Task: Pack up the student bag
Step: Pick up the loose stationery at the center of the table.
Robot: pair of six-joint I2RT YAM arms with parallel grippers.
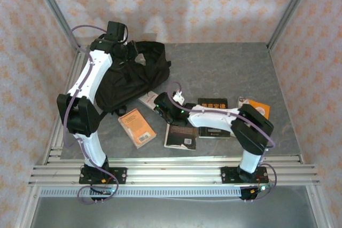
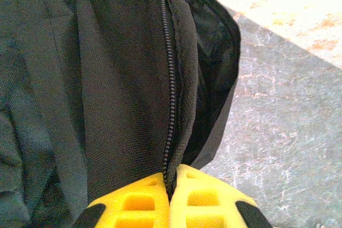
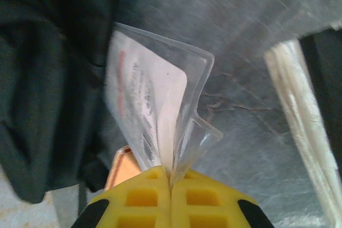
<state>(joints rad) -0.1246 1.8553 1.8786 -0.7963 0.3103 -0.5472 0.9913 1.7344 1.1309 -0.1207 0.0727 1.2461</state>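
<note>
Now, your left hand [image 2: 170, 180] clamps the bag [image 1: 128, 76] by its zip edge near the far-left corner of the tabletop [image 1: 230, 70]. Lift it, so your right hand [image 3: 171, 174], clamped on the sleeve [image 3: 155, 105], can slide in cleanly.

The top external camera sits above and behind the arm bases, looking down and forward over the whole bench [image 1: 235, 68]. The left wrist camera sits just behind the left hand [image 2: 171, 196], facing along its yellow fingers [image 2: 139, 204], very close to the student bag [image 2: 107, 78]. The right wrist camera looks likewise past the right hand [image 3: 171, 185], close on a clear plastic sleeve [image 3: 155, 105]. All three views share the student bag's black fabric and the grey bench surface.
</note>
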